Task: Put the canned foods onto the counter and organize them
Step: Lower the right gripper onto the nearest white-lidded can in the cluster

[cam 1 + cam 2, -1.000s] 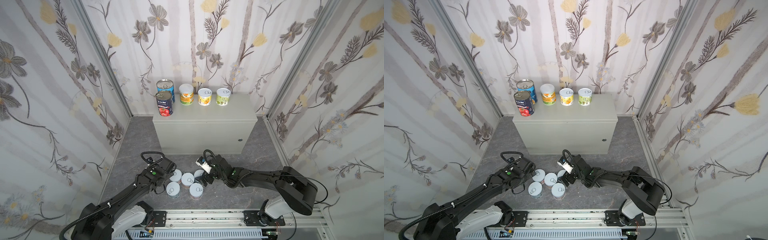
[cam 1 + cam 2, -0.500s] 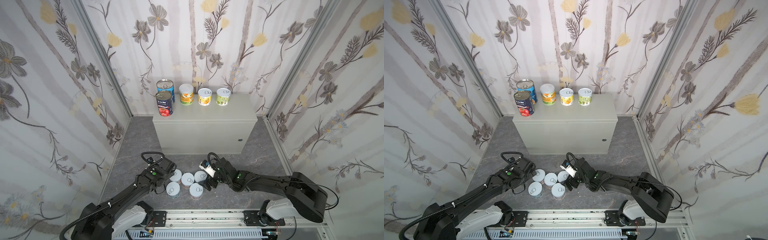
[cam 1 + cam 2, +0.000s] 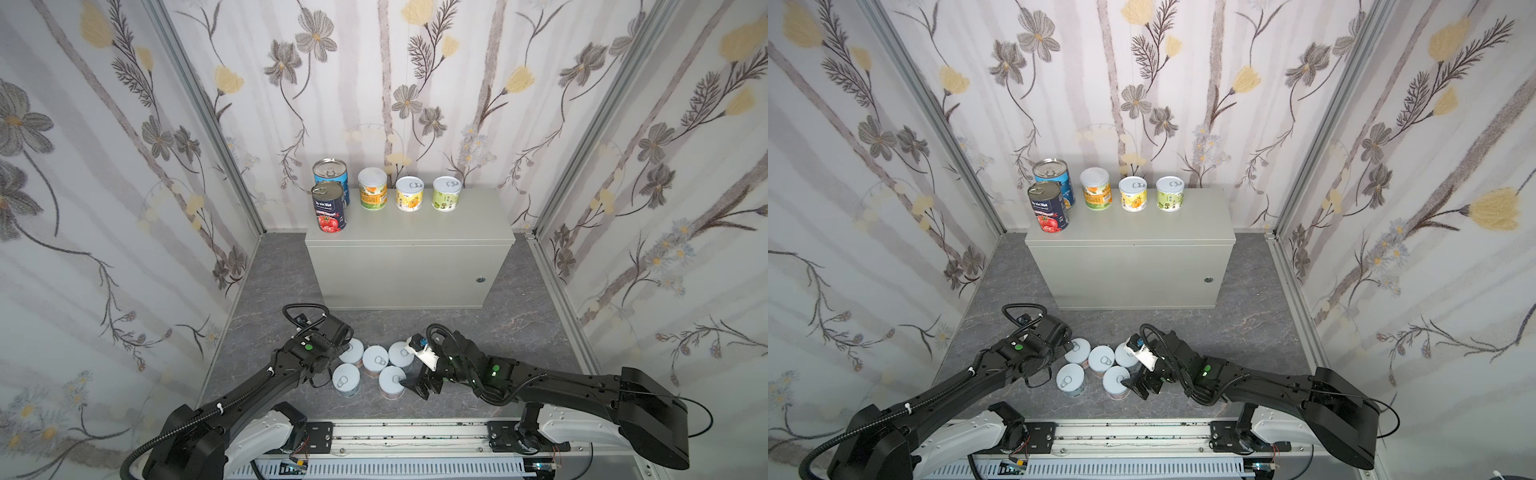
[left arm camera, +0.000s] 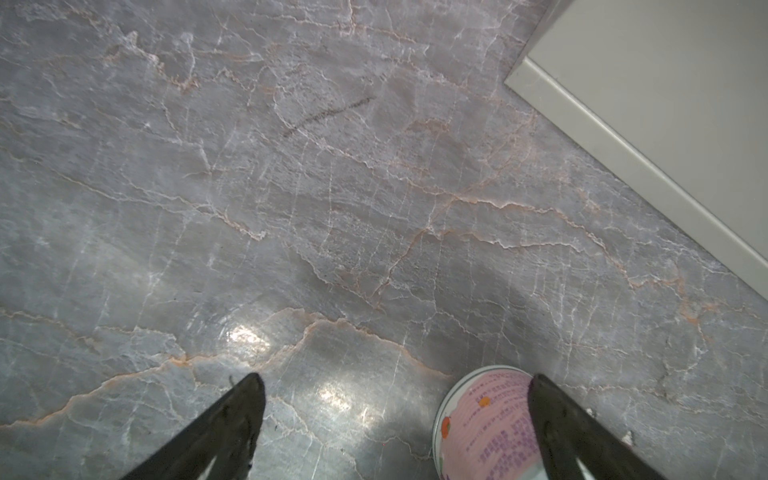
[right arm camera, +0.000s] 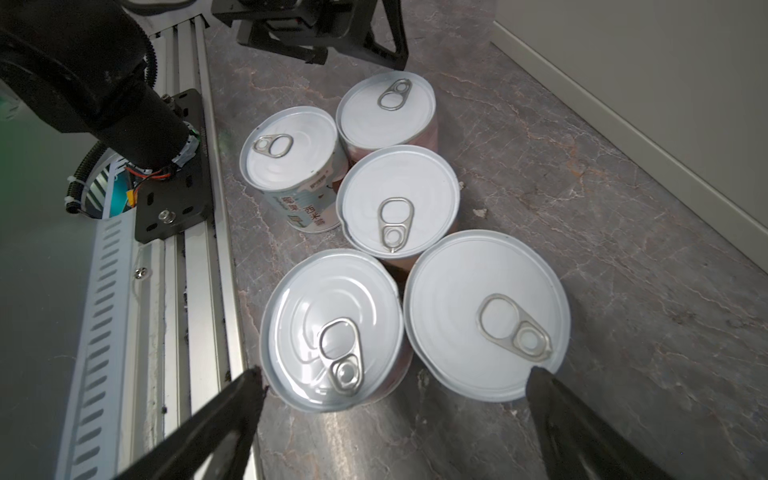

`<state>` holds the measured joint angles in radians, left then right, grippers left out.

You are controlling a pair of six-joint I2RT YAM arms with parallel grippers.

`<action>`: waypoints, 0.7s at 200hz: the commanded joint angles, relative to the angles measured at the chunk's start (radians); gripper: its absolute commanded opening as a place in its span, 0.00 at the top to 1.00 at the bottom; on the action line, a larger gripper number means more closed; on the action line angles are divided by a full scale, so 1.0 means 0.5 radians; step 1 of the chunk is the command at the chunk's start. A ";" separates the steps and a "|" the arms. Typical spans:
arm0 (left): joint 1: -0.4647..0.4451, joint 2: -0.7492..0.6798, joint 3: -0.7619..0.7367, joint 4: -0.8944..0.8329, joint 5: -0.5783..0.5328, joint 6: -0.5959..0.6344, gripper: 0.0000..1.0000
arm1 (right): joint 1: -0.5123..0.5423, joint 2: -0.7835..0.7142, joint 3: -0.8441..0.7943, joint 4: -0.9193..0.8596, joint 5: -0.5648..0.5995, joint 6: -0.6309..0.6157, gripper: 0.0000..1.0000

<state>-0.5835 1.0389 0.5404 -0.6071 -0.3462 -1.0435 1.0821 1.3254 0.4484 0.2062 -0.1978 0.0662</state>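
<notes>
Matte black arms (image 3: 249,386) sit on white base housings (image 3: 266,432), with ribbed black cables (image 3: 301,307) and green dots (image 3: 308,346); left gripper (image 4: 395,378) and right gripper (image 5: 395,372) have slim tapered black fingers (image 5: 224,419).

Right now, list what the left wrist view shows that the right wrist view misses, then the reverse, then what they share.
Left wrist only: the printed side of the pink-labelled can beside a finger, and a dark streak on the marbled floor.
Right wrist only: the lids of all five floor cans clustered together, the base rail, and the left gripper seen from outside.
Both: that floor, the lower edge of the counter, and the view's own open jaws gripping nothing.
</notes>
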 commanded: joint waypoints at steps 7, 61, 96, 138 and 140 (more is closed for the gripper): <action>0.004 0.001 -0.009 0.030 -0.029 0.007 0.00 | 0.186 -0.018 -0.012 -0.017 0.166 0.115 0.01; 0.003 0.005 -0.004 0.049 -0.036 0.025 0.00 | 0.354 0.196 -0.012 0.053 0.310 0.141 0.02; 0.004 0.008 0.002 0.041 -0.037 0.032 0.00 | 0.339 0.291 -0.012 0.214 0.436 0.134 0.05; 0.007 0.018 0.009 0.046 -0.029 0.032 0.00 | 0.292 0.383 0.007 0.257 0.548 0.160 0.05; 0.006 0.019 0.010 0.045 -0.030 0.032 0.00 | 0.287 0.383 0.008 0.254 0.560 0.166 0.05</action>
<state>-0.5827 1.0443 0.5381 -0.5953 -0.3470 -1.0271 1.2366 1.5043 0.4419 0.2729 0.0101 0.1310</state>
